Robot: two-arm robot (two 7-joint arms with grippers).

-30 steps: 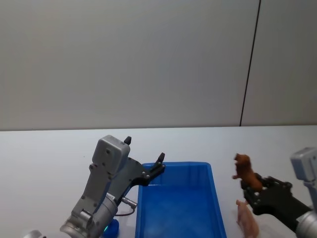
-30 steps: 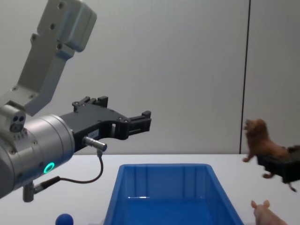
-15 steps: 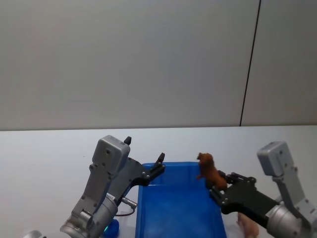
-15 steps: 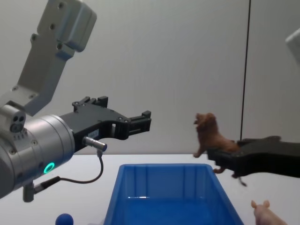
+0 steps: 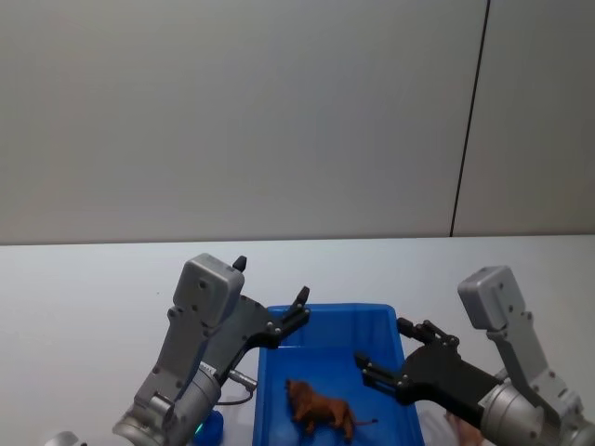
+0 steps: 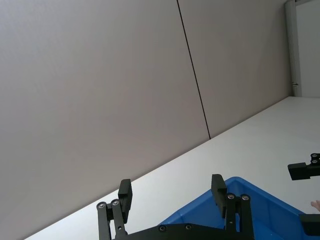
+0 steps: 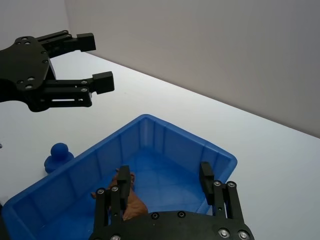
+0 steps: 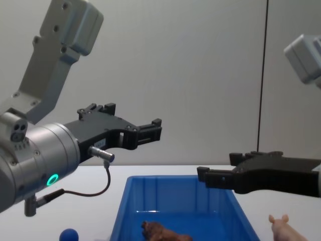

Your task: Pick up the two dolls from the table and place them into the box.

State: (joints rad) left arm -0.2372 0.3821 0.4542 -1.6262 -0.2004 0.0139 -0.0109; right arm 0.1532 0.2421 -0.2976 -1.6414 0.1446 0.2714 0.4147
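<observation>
Brown doll [image 5: 319, 411] lies flat on the floor of the box [image 5: 325, 308], toward its 6 o'clock end. R gripper [image 5: 381, 346] hangs over the box's 3 o'clock rim, jaws spread, empty. L gripper [image 5: 271, 279] hovers above the 11 o'clock corner, jaws spread too, nothing in them. Pink doll [image 8: 283, 225] sits on the table [image 5: 93, 279] at 3 o'clock of the box, just beside it; blue ball [image 8: 68, 235] at 9 o'clock. Table is plain white. Behind it is a grey wall [image 5: 232, 111] w/ a dark vertical seam [image 5: 469, 121] at approx 1 o'clock.
</observation>
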